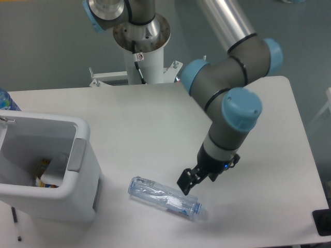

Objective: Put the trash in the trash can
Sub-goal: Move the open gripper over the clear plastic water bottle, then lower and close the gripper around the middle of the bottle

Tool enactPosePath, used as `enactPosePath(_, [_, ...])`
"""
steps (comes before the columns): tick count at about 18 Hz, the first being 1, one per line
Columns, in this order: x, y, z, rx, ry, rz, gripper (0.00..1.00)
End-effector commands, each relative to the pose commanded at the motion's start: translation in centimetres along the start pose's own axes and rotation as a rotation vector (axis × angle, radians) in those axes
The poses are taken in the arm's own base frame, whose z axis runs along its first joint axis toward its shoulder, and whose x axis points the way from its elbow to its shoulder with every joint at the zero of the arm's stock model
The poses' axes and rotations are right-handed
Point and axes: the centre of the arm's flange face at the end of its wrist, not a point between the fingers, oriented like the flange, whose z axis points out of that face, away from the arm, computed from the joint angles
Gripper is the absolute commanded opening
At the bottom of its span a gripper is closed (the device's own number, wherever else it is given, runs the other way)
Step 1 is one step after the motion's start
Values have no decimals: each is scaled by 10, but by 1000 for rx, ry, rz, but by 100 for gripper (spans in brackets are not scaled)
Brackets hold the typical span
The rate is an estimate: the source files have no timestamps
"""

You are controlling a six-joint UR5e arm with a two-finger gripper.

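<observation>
The arm descended from the upper part of the view over a white table (155, 119). Its gripper (192, 179) hung over the right-hand part of the bottle (164, 198). The wrist was turned so that the fingers lined up nearly edge-on to the camera; only one dark finger (185, 181) showed plainly, and whether the jaws stood apart or together could not be told. Nothing could be seen held between them. Whether the fingertip touched the bottle could not be told either.

The bottle, crushed clear plastic with a bluish label, lay on its side on the table near the front edge. Its long axis ran from upper left to lower right. It lay apart from the bin (77, 175), to the bin's right.

The bin, white with rounded corners and a thick rim, stood at the left of the table, its opening facing up. A grey panel (77, 153) sat on the wall nearest the bottle. Inside, low against the right wall, lay a white piece (53, 177) beside an orange-yellow packet (41, 168); detail there was too small to read.

A blue bottle top (7, 101) showed at the far left edge, behind the bin. The arm's white base column (142, 57) rose behind the table.
</observation>
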Motion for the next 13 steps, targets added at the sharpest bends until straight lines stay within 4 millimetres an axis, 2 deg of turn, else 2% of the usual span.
enactPosePath(2, [17,-11,6,20,-47,-44,100])
enactPosePath(4, [23,-12,12,16,-53,-76,100])
enactPosePath(5, [25,-8,15,9,-54,-89,100])
enactPosePath(7, [25,8,34,-23,-91,-147,100])
enactPosePath(10, [30,5,35,-5,-116,-161,100])
enactPosePath(13, [38,8,49,-14,-137,-157,100])
